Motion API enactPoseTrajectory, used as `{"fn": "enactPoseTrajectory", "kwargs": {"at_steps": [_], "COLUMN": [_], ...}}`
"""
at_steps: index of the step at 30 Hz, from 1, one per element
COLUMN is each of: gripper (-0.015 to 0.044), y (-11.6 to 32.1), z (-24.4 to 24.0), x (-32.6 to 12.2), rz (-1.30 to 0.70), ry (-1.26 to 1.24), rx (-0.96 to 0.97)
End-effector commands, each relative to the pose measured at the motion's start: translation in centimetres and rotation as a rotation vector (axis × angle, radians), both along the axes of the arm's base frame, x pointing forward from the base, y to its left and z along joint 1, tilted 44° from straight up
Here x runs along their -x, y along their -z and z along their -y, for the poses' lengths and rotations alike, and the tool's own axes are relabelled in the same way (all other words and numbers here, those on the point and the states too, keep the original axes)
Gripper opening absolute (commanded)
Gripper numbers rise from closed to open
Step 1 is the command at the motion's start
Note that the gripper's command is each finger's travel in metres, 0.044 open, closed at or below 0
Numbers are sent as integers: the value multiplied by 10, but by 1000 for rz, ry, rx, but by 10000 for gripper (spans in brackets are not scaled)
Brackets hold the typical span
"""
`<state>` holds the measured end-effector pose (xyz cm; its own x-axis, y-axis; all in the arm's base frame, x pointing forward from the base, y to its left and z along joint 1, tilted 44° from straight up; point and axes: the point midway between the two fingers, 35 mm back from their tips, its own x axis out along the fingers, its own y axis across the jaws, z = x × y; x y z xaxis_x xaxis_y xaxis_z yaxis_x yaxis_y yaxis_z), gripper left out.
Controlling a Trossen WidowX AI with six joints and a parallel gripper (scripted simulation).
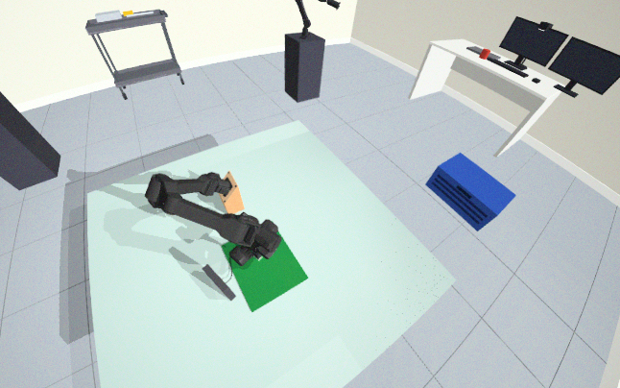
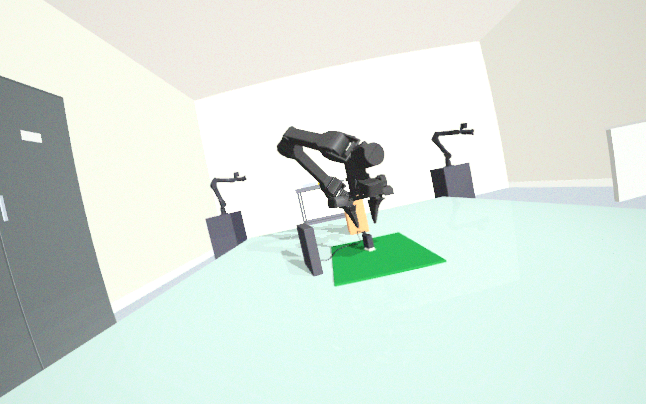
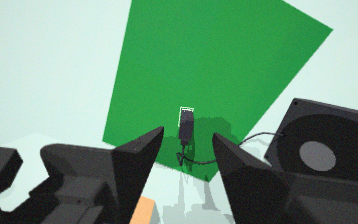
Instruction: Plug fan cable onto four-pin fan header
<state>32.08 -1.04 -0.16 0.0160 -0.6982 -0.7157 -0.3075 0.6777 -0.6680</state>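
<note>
The black plug (image 2: pixel 368 240) (image 3: pixel 186 127) stands upright on the white header (image 2: pixel 369 249) (image 3: pixel 186 108) of the green board (image 1: pixel 278 284) (image 2: pixel 390 263) (image 3: pixel 205 60). A thin rim of the header shows around the plug; whether it is fully down I cannot tell. My gripper (image 2: pixel 367 225) (image 3: pixel 188 133) is open and empty, its fingertips above and on both sides of the plug, touching nothing. The cable (image 2: pixel 334 252) (image 3: pixel 202 162) runs from the plug to the dark fan (image 1: pixel 218 281) (image 2: pixel 310 249) (image 3: pixel 330 140), which stands on edge beside the board. In the top view the arm hides the plug.
An orange plate (image 1: pixel 234 200) (image 2: pixel 358 221) (image 3: pixel 143 210) stands at the arm's base, behind the board. The cable loops low over the board's edge between plug and fan. A blue box (image 1: pixel 471 190), a white desk (image 1: pixel 435 72) and a cart (image 1: pixel 146 72) stand off the mat.
</note>
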Motion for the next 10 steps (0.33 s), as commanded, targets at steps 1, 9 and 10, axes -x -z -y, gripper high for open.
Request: {"fn": "enactPoseTrajectory", "kwargs": {"at_steps": [1,9,10], "gripper": [260,260,260], "y": [3,19,22], "z": [-9,-28,-30], "x": [-25,-89,-96], "rz": [8,13,14], "ry": [3,3,3], "rx": [-5,-6,-6]}}
